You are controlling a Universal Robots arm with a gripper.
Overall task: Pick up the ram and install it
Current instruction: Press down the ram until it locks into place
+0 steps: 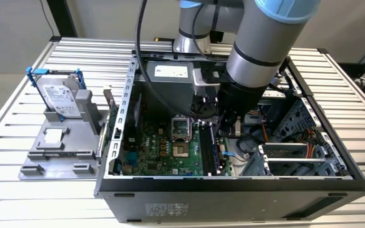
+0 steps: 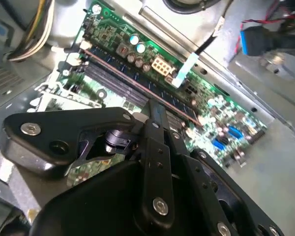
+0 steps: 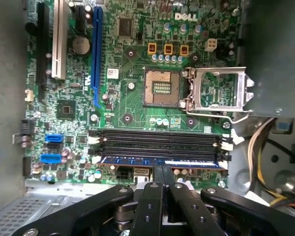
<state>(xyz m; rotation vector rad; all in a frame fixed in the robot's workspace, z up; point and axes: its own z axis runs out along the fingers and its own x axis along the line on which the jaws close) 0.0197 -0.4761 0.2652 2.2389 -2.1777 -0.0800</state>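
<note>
One silver hard drive in a blue frame [image 1: 60, 95] stands on a grey holder [image 1: 59, 152] at the exterior view's left, on the slatted table [image 1: 17, 118]. Beside it to the right is the open computer case [image 1: 233, 190], with the green motherboard [image 3: 132, 105] and its bare processor socket [image 3: 162, 87] inside. From above, the grey arm [image 1: 258, 47] reaches down into the case, past a drive cage [image 1: 296, 159] at the right. The ram [image 3: 162, 162] lies seated in one of the long black slots [image 3: 160, 141], and the gripper [image 3: 162, 178] has its fingers closed together, tips pressing on the ram's upper edge.
</note>
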